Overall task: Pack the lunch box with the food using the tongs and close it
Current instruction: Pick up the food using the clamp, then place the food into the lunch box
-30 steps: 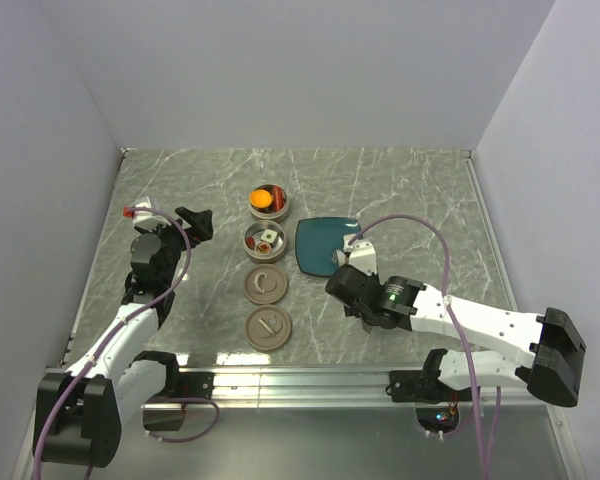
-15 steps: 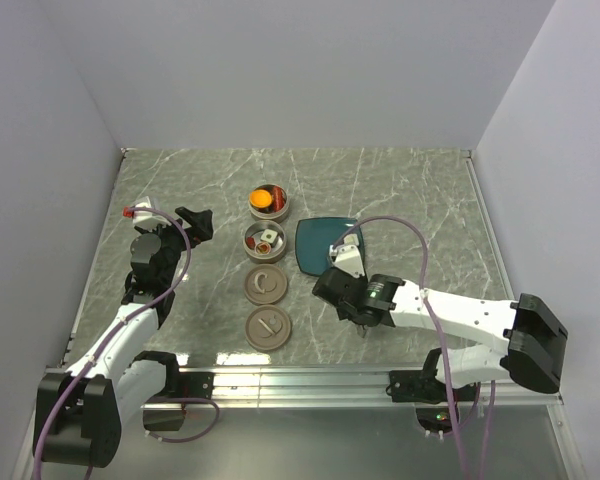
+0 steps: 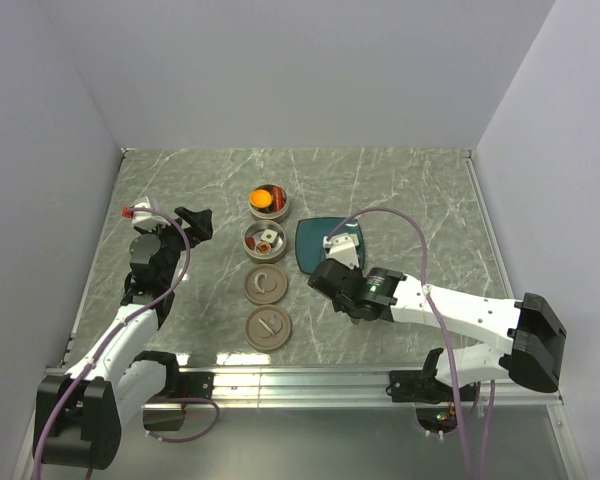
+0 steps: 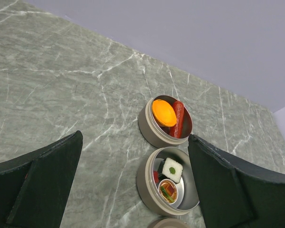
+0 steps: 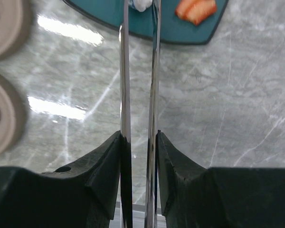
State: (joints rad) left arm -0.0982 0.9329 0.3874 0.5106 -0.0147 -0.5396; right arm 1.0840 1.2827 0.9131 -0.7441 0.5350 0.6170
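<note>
- My right gripper [image 5: 138,142] is clamped on the tongs [image 5: 125,80], with the forearm stretched leftward, low.
- The tong arms run either side of a white cube [image 5: 141,4] on the teal plate [image 5: 180,33].
- My left gripper [image 4: 133,185] is raised, jaws wide apart.

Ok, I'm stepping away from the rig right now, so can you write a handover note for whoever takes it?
Left gripper: open, empty, left of the tins.
Right gripper: shut on the tongs, whose tips are at a white piece on the teal plate.
Done: the far tin holds an orange ball and a sausage; the near tin holds a white cube and other bits.
Left: move the white piece and the orange piece off the plate, then fit the two lids lying nearer the arms.
</note>
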